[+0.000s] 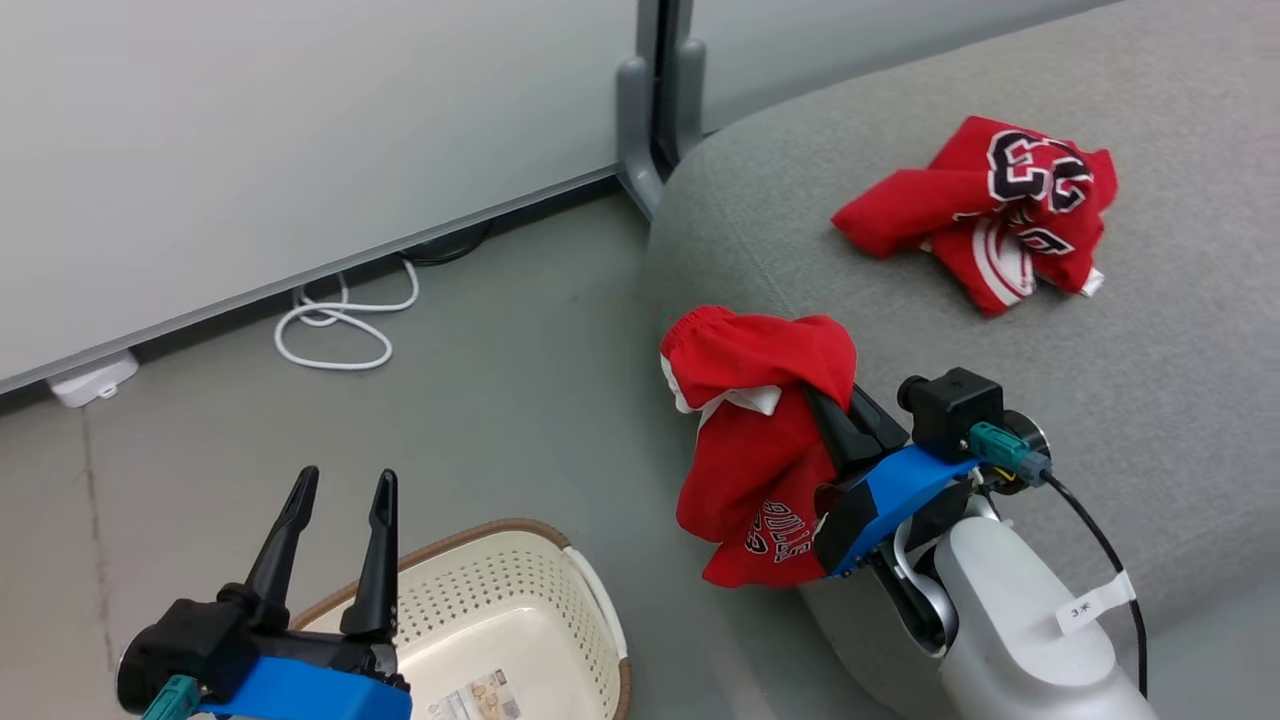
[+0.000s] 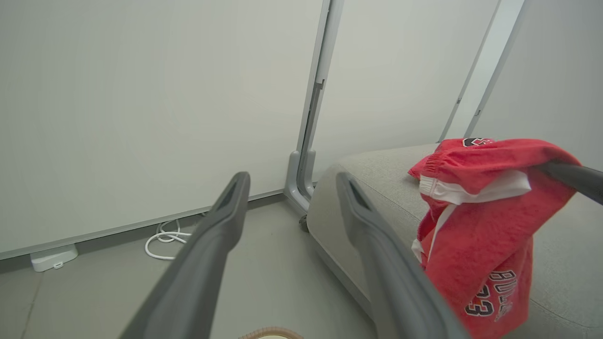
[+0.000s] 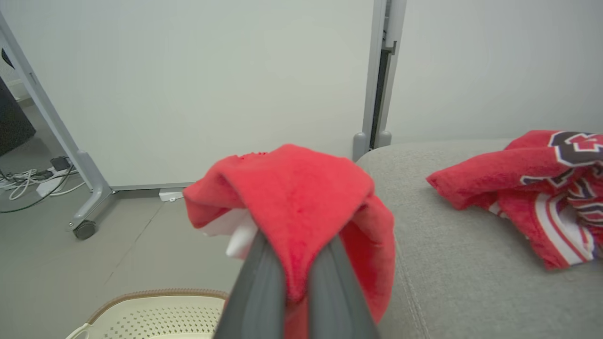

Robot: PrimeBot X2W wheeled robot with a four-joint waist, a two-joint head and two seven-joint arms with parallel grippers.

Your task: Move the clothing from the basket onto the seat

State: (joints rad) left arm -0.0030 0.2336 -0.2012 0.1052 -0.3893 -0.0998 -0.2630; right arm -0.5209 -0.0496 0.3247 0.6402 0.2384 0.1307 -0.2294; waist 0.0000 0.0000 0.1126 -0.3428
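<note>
You have two claws, two red garments, one basket and one sofa before you. At the lower left, your left claw hangs over the grey floor with its two long dark fingers spread well apart, holding nothing and touching nothing. Just right of it sits the cream-white perforated plastic laundry basket, a rounded rectangle with a brown woven-look rim and a white side handle; a printed label shows on its bottom. Behind it, one coiled white cable lies on the floor by the pale wall panel.

Further right, your right claw is pinching the red fleecy shorts with white trim and lettering. Its fingers are pressed close on a fold, and the cloth drapes over the tips and hangs at the rounded left edge of the large grey fabric sofa. You cannot tell whether the shorts touch the upholstery.

Farthest right, the crumpled red jersey with black-and-white numbers lies on the sofa's seat, well apart from the shorts.
</note>
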